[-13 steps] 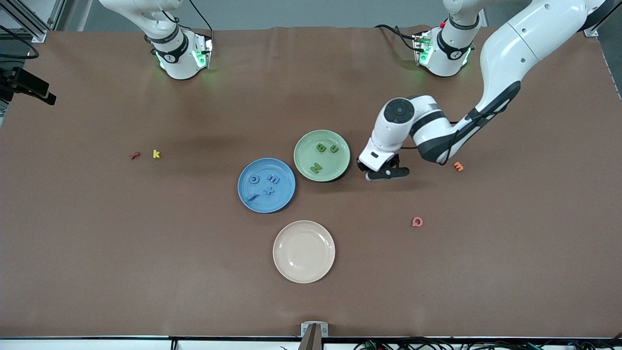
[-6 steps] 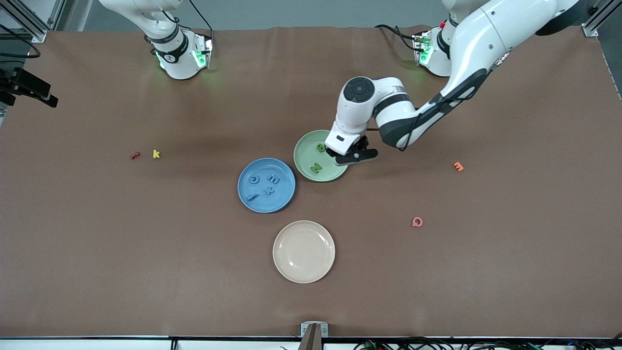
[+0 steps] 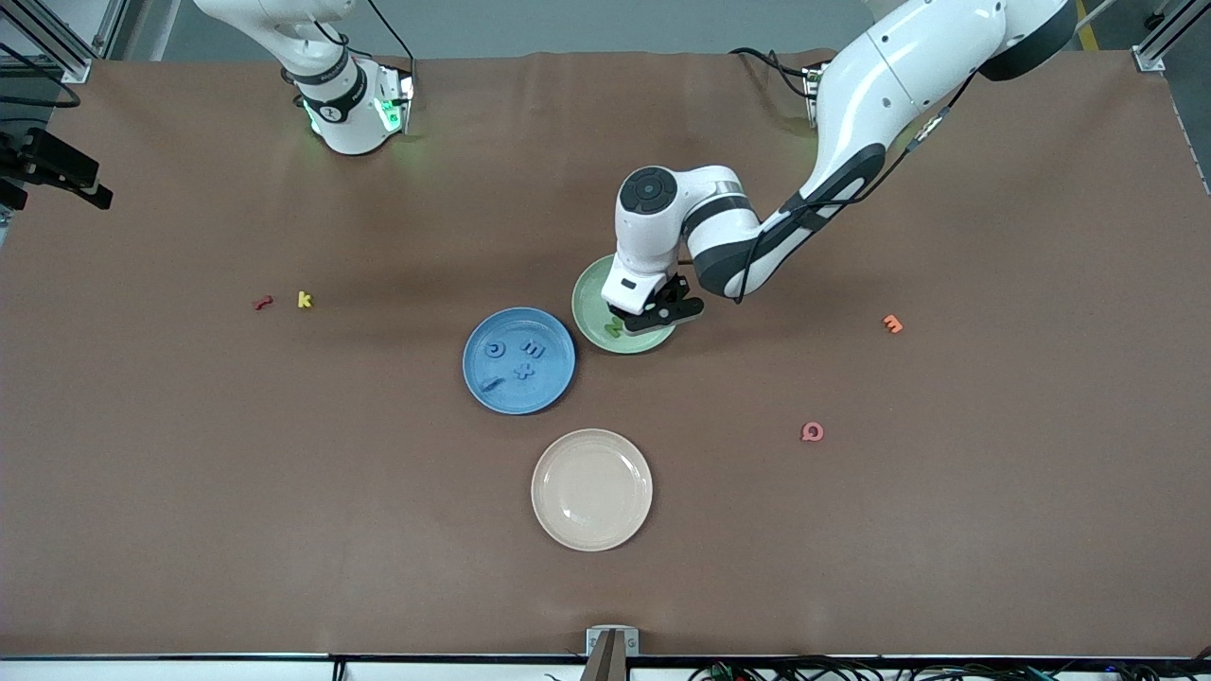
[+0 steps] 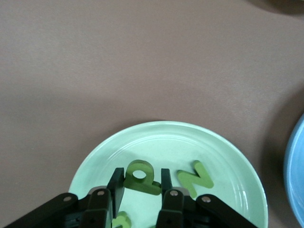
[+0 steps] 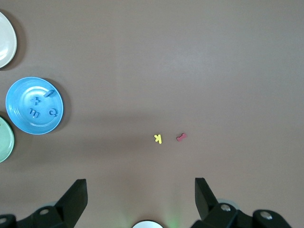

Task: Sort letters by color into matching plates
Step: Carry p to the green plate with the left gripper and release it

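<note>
While three round shallow plates sit near the table's middle, only two carry letters: the blue plate (image 3: 518,360) holds four blue letters (image 3: 516,360), and the green plate (image 3: 596,314), touching or almost touching it on the side toward the left arm's end and farther from the front camera, shows three green letters in the left wrist view, a P-like green letter (image 4: 142,177), a green N (image 4: 195,177) and a third green letter (image 4: 120,221) partly hidden under the fingers. The cream plate (image 3: 591,489), nearest the front camera, lies bare. Four loose letters lie on the brown mat: a red one (image 3: 263,303) and a yellow k (image 3: 305,300) toward the right arm's end, an orange one (image 3: 892,324) and a pink one (image 3: 812,432) toward the left arm's end. The left gripper (image 4: 141,183) hangs over the green plate with its black fingers (image 4: 116,185) pinched on the P-like green letter from both sides. The right gripper (image 5: 141,198) waits high over the mat, its fingers spread wide and holding nothing. All letters are small, chunky and matte; the plates look smooth and glossy.
</note>
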You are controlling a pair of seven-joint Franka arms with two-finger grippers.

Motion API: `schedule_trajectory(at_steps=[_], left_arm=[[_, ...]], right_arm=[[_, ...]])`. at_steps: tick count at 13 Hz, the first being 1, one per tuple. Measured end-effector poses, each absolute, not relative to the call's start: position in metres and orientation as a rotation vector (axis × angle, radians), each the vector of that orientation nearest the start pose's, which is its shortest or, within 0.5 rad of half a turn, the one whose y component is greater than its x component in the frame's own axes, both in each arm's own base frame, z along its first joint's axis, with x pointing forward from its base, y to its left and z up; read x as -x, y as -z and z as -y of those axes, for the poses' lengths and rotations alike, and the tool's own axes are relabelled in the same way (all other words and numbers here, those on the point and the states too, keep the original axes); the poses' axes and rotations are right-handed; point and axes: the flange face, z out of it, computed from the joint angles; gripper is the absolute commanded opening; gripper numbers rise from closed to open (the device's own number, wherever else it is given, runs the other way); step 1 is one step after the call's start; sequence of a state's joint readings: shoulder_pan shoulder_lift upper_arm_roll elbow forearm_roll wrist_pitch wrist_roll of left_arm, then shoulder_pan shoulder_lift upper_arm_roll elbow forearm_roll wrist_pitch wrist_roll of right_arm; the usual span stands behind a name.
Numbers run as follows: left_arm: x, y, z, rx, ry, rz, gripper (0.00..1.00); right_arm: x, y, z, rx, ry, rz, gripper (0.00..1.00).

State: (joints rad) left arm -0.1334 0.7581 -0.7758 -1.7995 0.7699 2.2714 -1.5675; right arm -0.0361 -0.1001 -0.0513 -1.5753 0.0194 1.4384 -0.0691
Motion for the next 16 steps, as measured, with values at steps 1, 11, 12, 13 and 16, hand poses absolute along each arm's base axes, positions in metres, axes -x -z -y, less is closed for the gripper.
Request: schedule_trajectory(at_steps=[1,11,12,13,16], left_arm=[[-0.443,-0.214,0.475,3.101,0.098,0.439,0.53],[-0.482,-0.228,0.448,3.098,0.134,0.508,0.98],[-0.49,-0.237,0.437,3.102,0.145,0.486,0.98],[-0.497,-0.248,0.423,3.109,0.148,0.463,0.98],[-0.523,-0.282,0.357,3.079,0.106,0.374,0.98]], right_arm=[[-0.507,-0.664,0.043,3.114,-0.054,-0.023,1.0],[-0.507,-0.663,0.045,3.113,-0.063,-0.027,1.0],[-0.507,-0.662,0.045,3.113,-0.066,-0.028,1.0],[-0.507,-0.661,0.045,3.113,-0.067,-0.028,1.0],[-0.507,-0.661,0.044,3.113,-0.07,-0.052,1.0]])
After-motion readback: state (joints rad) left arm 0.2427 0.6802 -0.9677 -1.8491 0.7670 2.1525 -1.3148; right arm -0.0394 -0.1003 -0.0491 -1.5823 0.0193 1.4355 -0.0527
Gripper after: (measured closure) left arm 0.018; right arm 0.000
